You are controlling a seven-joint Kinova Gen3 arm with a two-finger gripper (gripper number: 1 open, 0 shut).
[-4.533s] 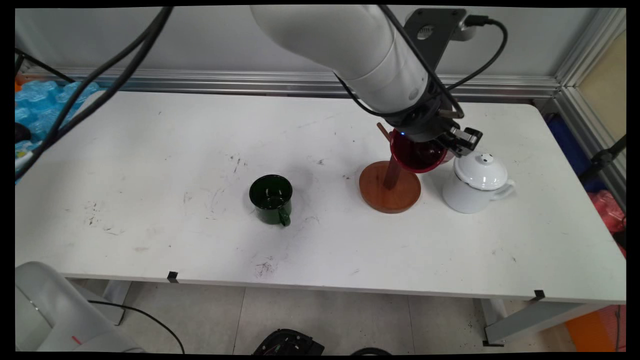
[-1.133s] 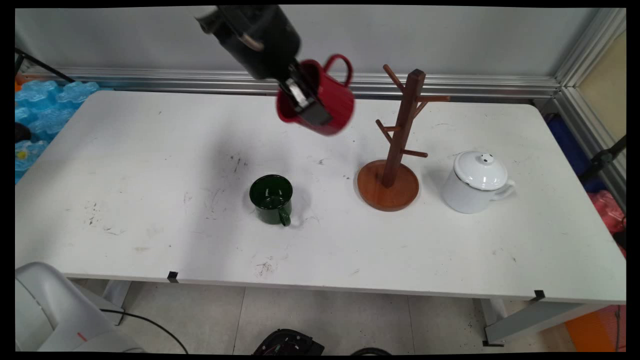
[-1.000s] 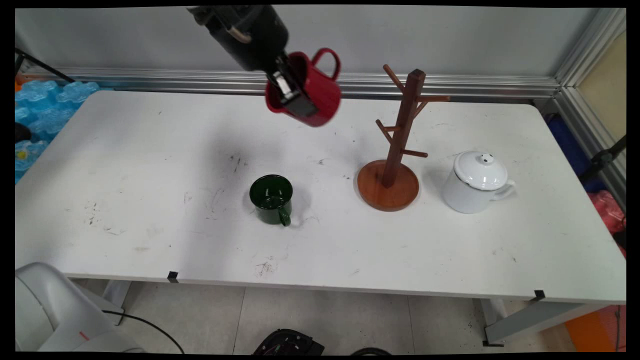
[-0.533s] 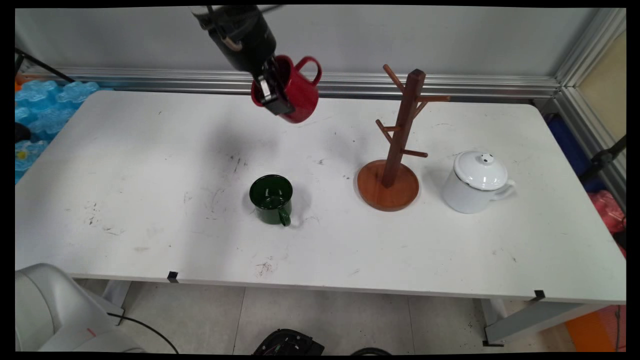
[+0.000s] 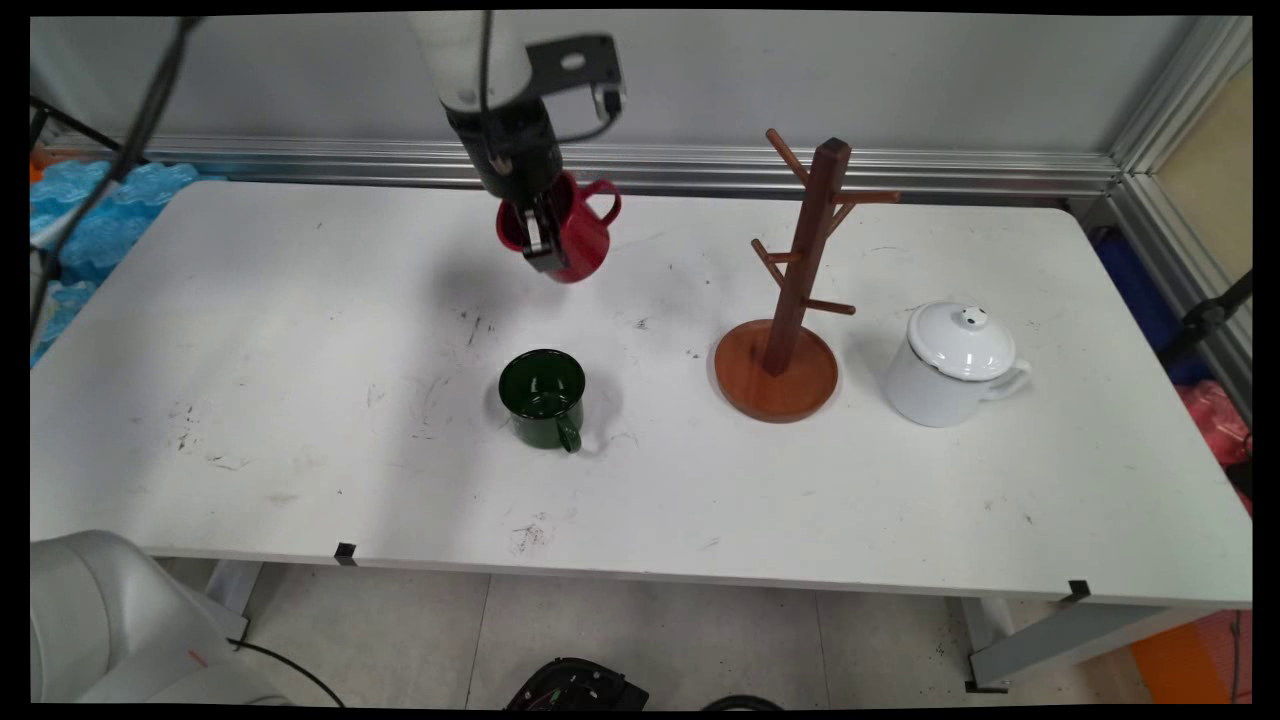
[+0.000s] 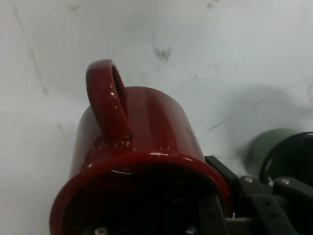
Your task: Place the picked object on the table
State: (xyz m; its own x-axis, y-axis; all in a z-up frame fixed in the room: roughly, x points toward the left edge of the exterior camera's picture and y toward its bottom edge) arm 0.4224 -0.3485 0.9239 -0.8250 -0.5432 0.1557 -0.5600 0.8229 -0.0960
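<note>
A scuffed white tabletop (image 5: 300, 400) fills mid-frame. Behind it, a grey wall (image 5: 900, 70) with an aluminium rail (image 5: 950, 170). Pale floor tiles (image 5: 650, 640) run along the bottom.

bright, even light; soft shadows

Lab: bare white table (image 5: 300, 300), aluminium framing (image 5: 900, 170).

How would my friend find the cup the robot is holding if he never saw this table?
Look at the white table and find the tall wooden mug tree. To its left, above the table's far part, the black gripper is shut on the red mug. It is the only red cup and the only one in the air; the green mug stands on the table.
</note>
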